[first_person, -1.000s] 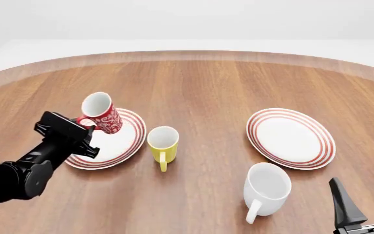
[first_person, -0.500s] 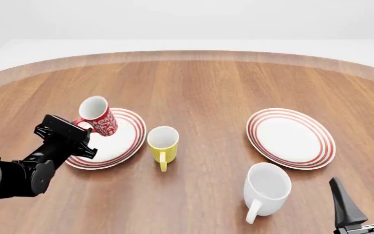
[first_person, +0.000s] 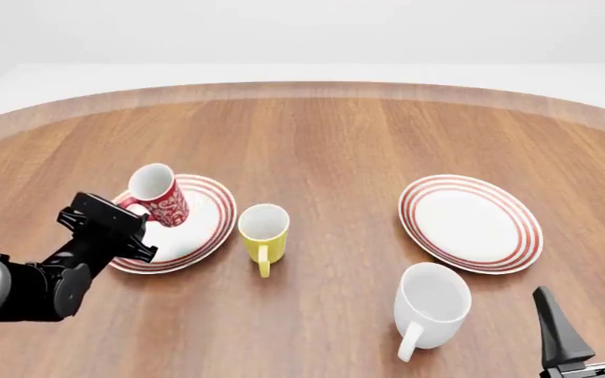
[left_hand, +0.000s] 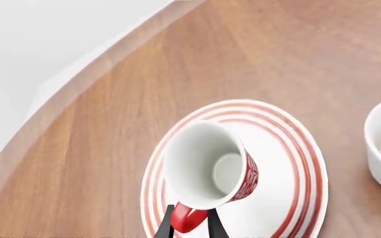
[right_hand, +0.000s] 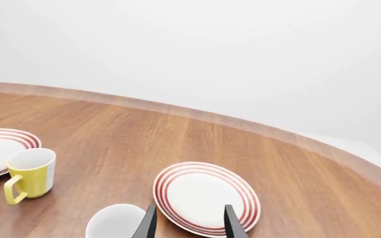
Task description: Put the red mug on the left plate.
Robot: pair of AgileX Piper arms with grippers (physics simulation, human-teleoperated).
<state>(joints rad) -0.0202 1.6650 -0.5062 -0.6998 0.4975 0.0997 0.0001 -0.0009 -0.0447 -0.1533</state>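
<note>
Left pincer [left_hand: 189, 229] pinches the red mug [first_person: 158, 194] by its loop handle, holding it tilted over the left plate [first_person: 205, 228] on the worktop [first_person: 334, 142]. Whether the mug touches the plate I cannot tell. Right pincer [right_hand: 189, 220] is spread, well apart, near the white mug [first_person: 430, 303].
</note>
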